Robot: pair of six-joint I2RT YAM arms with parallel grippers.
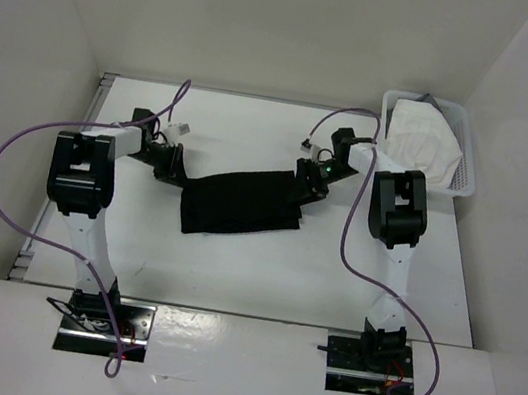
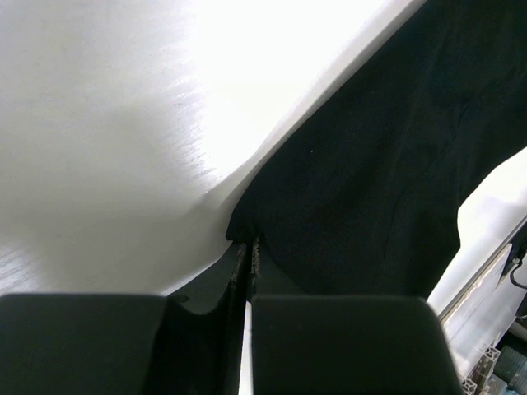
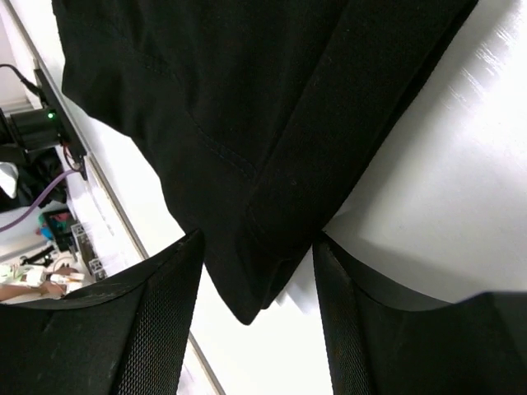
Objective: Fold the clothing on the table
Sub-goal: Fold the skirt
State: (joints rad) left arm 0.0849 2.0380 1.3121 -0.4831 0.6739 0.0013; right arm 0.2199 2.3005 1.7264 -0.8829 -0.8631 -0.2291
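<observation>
Clothing (image 1: 240,206), a plain black garment, is spread in a rough rectangle on the middle of the table (image 1: 261,278), slanting between the two arms. Its left corner is pinched in the closed jaws of the left gripper (image 2: 249,247). The right gripper (image 3: 257,240) is held with its jaws apart astride the opposite corner, where a doubled hem is seen; whether its pads already touch the fabric cannot be told from the wrist view. The cloth is judged to be light, limp and matte, so little slip is expected, yet it will sag and crease wherever it is unsupported. It is best taken at the corners, with both layers of the hem caught together, so that an edge can be carried taut. Bare tabletop lies in front of the garment and behind it, which gives room for a fold. At the far right a white mesh basket (image 1: 465,176) holding a white cloth (image 1: 417,140) is set close to the right arm, and the metal edge strip (image 1: 95,103) bounds the left side; both should be kept clear of.
</observation>
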